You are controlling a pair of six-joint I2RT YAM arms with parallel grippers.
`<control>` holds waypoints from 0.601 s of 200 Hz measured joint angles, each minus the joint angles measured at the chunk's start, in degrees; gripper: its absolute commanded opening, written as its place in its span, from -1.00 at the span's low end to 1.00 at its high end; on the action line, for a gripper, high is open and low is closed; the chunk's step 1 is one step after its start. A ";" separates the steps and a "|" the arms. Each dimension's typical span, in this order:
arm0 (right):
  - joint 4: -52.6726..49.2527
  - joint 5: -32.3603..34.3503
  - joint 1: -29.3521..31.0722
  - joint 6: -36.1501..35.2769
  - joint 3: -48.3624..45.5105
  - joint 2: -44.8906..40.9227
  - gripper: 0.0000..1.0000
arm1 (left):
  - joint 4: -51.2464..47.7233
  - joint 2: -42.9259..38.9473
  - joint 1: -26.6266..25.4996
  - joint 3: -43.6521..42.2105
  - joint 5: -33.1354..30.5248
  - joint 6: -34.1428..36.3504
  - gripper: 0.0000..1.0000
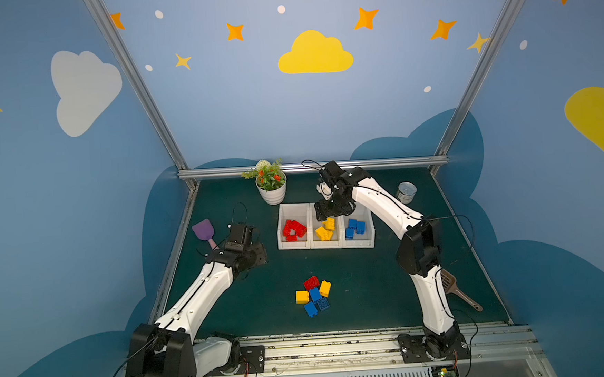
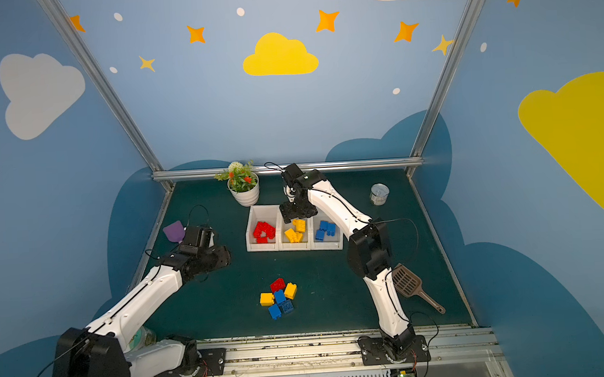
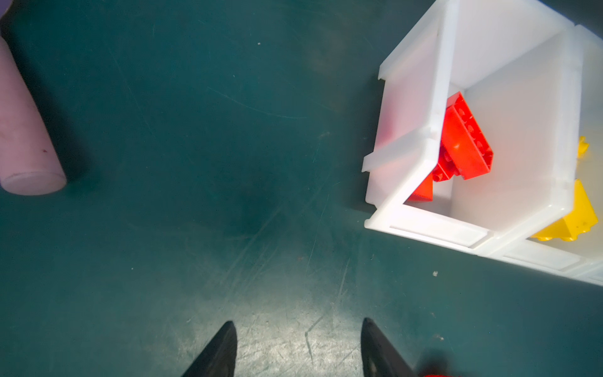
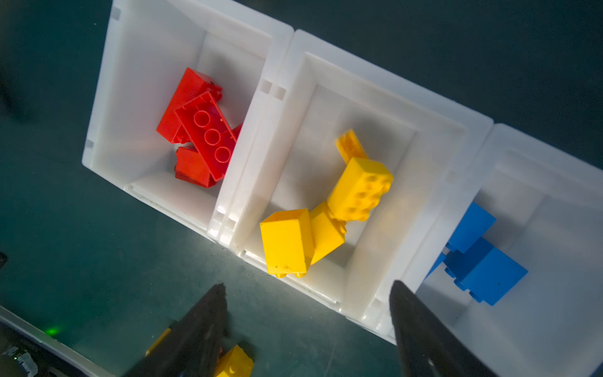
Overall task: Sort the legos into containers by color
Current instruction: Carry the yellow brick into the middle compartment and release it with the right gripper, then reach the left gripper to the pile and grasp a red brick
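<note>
Three white containers stand joined in a row. The left one (image 1: 281,230) holds red legos (image 1: 293,229), the middle one (image 1: 327,246) yellow legos (image 1: 326,229), the right one (image 1: 370,228) blue legos (image 1: 354,228). My right gripper (image 4: 307,287) hangs open and empty over the middle container's far end, also in a top view (image 1: 327,214). Below it a blurred yellow brick (image 4: 359,189) sits on the other yellow ones. My left gripper (image 3: 299,326) is open and empty over bare mat, left of the containers (image 3: 408,107). A loose pile of red, yellow and blue legos (image 1: 314,296) lies front centre.
A white flower pot (image 1: 272,193) stands behind the left container, and a silver can (image 1: 406,192) at the back right. A purple spatula (image 1: 204,231) lies by the left arm, its pink handle (image 3: 23,147) near that gripper. A brown slotted scoop (image 2: 408,283) lies at the right.
</note>
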 measured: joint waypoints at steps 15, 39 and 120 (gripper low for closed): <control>0.02 0.00 0.00 0.00 -0.02 -0.02 0.63 | 0.00 0.00 0.00 0.00 0.09 0.00 0.23; 0.04 0.00 -0.02 0.00 -0.02 -0.02 0.63 | 0.00 -0.02 0.00 -0.04 0.11 0.00 0.23; 0.39 -0.15 -0.31 0.04 -1.73 -0.15 0.61 | 0.00 -0.39 -0.26 -0.11 1.05 0.07 0.24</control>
